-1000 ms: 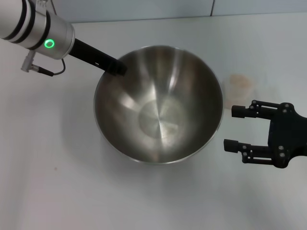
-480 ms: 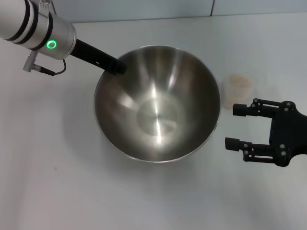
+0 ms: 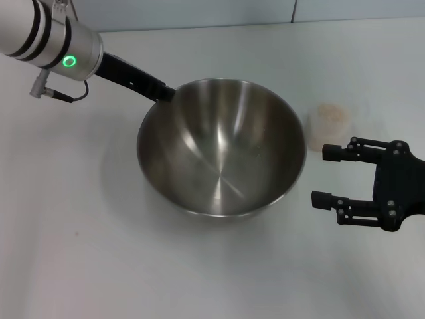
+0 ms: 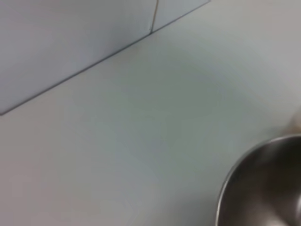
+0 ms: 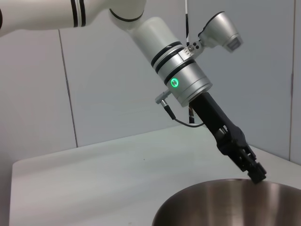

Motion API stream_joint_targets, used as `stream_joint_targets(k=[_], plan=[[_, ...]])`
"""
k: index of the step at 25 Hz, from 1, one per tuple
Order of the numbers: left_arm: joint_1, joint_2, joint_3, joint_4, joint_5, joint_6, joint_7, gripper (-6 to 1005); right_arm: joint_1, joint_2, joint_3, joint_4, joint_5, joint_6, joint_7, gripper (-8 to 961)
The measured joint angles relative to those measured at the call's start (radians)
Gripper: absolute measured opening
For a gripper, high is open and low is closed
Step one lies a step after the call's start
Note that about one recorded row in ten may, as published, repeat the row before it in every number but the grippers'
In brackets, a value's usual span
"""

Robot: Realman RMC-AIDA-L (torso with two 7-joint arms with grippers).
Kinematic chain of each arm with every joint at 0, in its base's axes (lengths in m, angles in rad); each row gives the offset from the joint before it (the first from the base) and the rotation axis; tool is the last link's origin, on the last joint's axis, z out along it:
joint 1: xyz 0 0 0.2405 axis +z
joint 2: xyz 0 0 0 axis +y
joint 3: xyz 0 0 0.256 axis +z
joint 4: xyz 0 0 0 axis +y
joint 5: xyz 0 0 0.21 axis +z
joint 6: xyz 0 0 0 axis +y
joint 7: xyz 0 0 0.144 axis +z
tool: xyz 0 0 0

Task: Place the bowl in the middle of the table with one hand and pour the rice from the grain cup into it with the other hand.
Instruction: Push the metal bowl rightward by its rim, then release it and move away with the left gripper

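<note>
The steel bowl [image 3: 222, 149] sits near the middle of the white table [image 3: 80, 266], its inside bare. My left gripper [image 3: 164, 92] is at the bowl's far-left rim, opening to let go of it. In the right wrist view the same left gripper [image 5: 254, 174] is opening at the rim of the bowl [image 5: 225, 207]. The grain cup [image 3: 332, 117] stands upright just right of the bowl, pale rice [image 3: 332, 111] showing in it. My right gripper [image 3: 319, 175] hovers open on the near side of the cup, beside the bowl's right rim, holding nothing. The left wrist view shows only an edge of the bowl [image 4: 263, 188].
A grey wall [image 3: 199, 12] runs along the table's far edge. Bare tabletop lies in front of the bowl and to its left. The left arm's silver wrist [image 3: 60, 46] with a green light reaches in from the far left.
The bowl has come down from a tilt to sit nearly level, its rim shifting slightly right. The left gripper stays on the rim. The right gripper has hardly moved.
</note>
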Motion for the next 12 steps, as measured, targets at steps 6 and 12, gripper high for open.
stream_joint_targets(k=[6,12], plan=[[0.028,0.003,-0.001,0.031,-0.005,-0.07,0.003,260,0.001,0.0,0.001,0.0,0.0,0.0,0.0,741],[0.071,0.003,-0.001,0.102,-0.007,-0.118,0.006,393,0.002,0.0,0.004,0.0,0.0,0.0,0.0,741]])
